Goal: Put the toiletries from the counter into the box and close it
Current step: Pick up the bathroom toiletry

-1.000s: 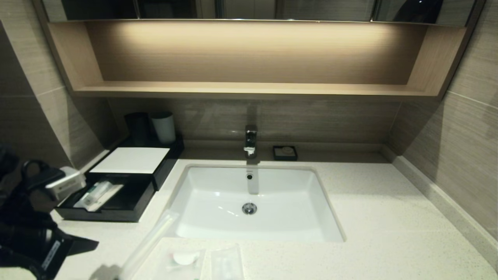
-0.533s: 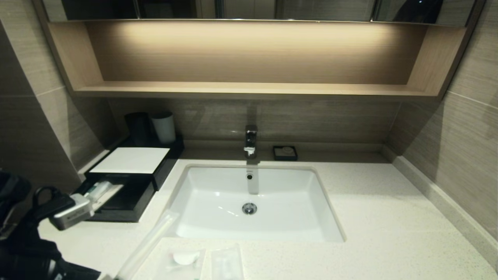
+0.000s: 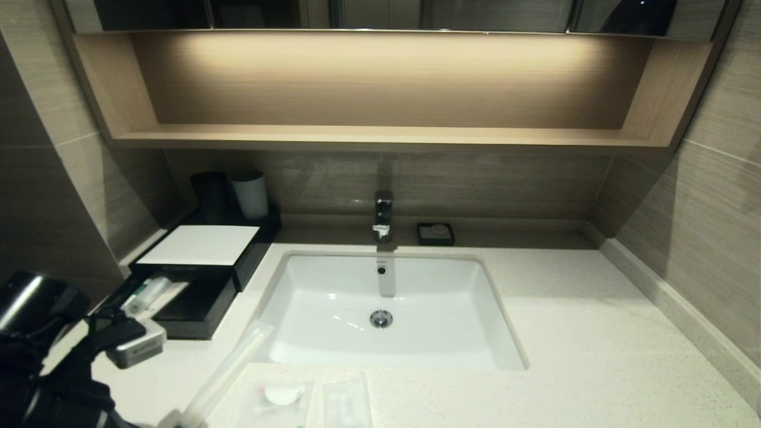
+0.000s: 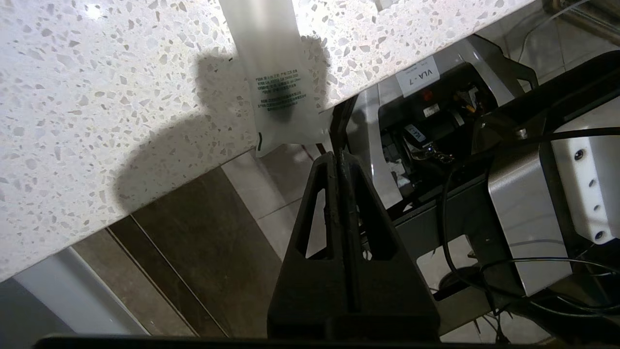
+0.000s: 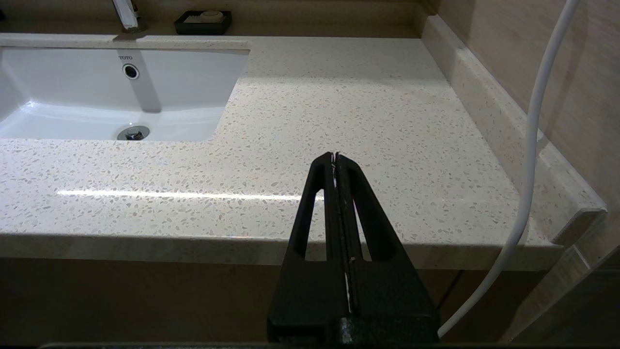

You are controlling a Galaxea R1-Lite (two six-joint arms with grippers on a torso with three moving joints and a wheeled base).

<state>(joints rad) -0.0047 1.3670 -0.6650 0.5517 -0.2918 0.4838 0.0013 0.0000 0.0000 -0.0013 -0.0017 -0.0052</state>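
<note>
Three clear packets lie near the counter's (image 3: 594,333) front edge: a long thin packet (image 3: 229,371), a squarish one with a white disc (image 3: 282,397) and a small rectangular one (image 3: 346,404). The black box (image 3: 199,245) stands at the far left with its drawer (image 3: 196,312) pulled out and a wrapped item (image 3: 148,294) inside. My left arm (image 3: 59,356) is at the lower left. In the left wrist view my left gripper (image 4: 337,156) is shut and empty, just off the counter edge beside the overhanging end of the long packet (image 4: 276,82). My right gripper (image 5: 335,156) is shut and empty at the counter's front right.
The white sink (image 3: 386,309) fills the counter's middle, with the tap (image 3: 383,215) behind it. A small black soap dish (image 3: 436,233) sits by the back wall. A black cup (image 3: 209,196) and a white cup (image 3: 250,195) stand behind the box. A wooden shelf (image 3: 380,135) hangs above.
My left arm has moved from beside the open drawer down toward the counter's front edge and the long packet. The packets and the box have stayed where they were.
</note>
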